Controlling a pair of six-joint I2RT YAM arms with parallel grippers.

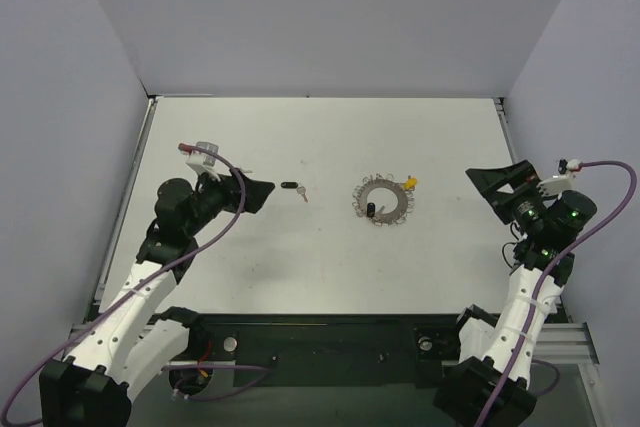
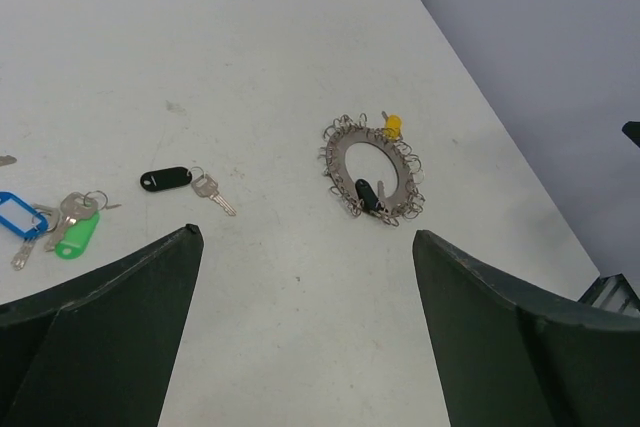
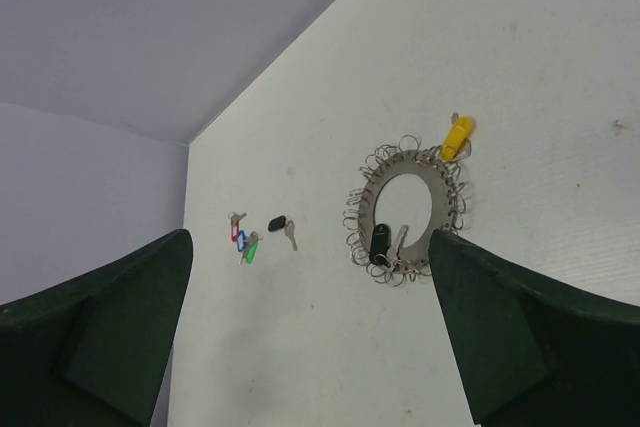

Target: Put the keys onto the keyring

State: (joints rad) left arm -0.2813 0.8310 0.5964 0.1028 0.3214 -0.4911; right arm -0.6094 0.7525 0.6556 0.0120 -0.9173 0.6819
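Note:
The keyring [image 1: 367, 193] lies flat right of the table's middle, fringed with small loops, with a yellow tag [image 1: 410, 182] at its far right. It also shows in the left wrist view [image 2: 341, 159] and the right wrist view [image 3: 373, 194]. A black-tagged key [image 3: 379, 242] sits on its near edge. A loose black-tagged key [image 1: 290, 186] lies to its left. Blue [image 2: 15, 215], green [image 2: 77, 235] and red [image 3: 234, 229] tagged keys lie clustered further left, hidden under the left arm in the top view. My left gripper [image 1: 255, 192] is open and empty beside the loose key. My right gripper [image 1: 485, 195] is open and empty, right of the keyring.
The white table [image 1: 320, 267] is enclosed by pale walls at the left, back and right. Its right edge [image 1: 503, 122] runs close behind my right gripper. The black base rail [image 1: 320, 332] runs along the near edge.

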